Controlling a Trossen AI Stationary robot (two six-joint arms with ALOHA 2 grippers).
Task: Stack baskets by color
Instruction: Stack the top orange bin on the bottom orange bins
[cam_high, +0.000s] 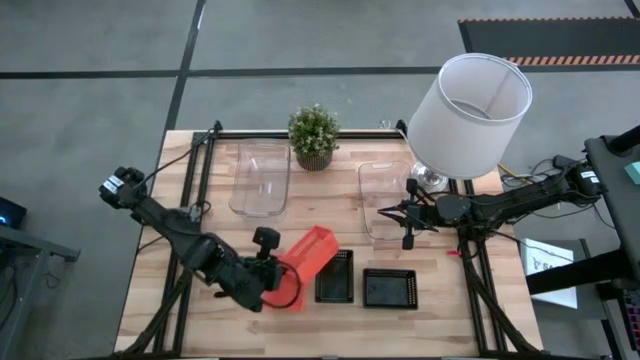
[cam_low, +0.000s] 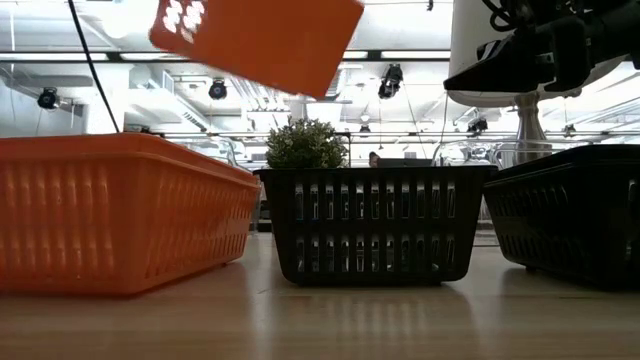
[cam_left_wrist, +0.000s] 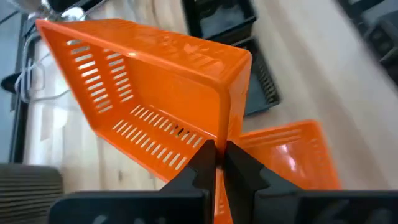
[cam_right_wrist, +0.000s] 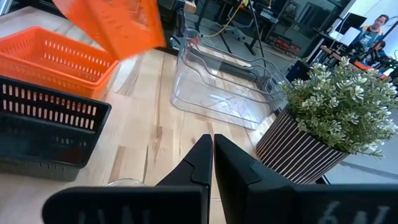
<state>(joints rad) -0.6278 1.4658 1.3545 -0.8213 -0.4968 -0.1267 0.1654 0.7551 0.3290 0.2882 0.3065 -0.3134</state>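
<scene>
My left gripper (cam_left_wrist: 217, 158) is shut on a red-orange basket (cam_high: 312, 252), held tilted in the air above a second red-orange basket (cam_high: 287, 292) that rests on its bottom at the table's near side. To the right of these, two black perforated baskets (cam_high: 334, 276) (cam_high: 390, 288) stand on the table. Two clear baskets (cam_high: 261, 178) (cam_high: 385, 198) lie farther back. My right gripper (cam_high: 405, 218) hangs shut over the right clear basket and touches nothing. My left gripper pinches one wall of the lifted basket at its rim (cam_left_wrist: 222, 127), with one finger inside the basket and one outside. The fingers come from the table's near left, slanting down. The basket is tilted steeply and hangs clear (cam_low: 260, 35) above the other red-orange basket (cam_low: 110, 210).
A potted green plant (cam_high: 313, 135) stands at the table's far edge between the clear baskets. A lamp with a white shade (cam_high: 470, 115) rises at the far right, beside my right arm. A person (cam_right_wrist: 376, 31) sits in the room beyond the table.
</scene>
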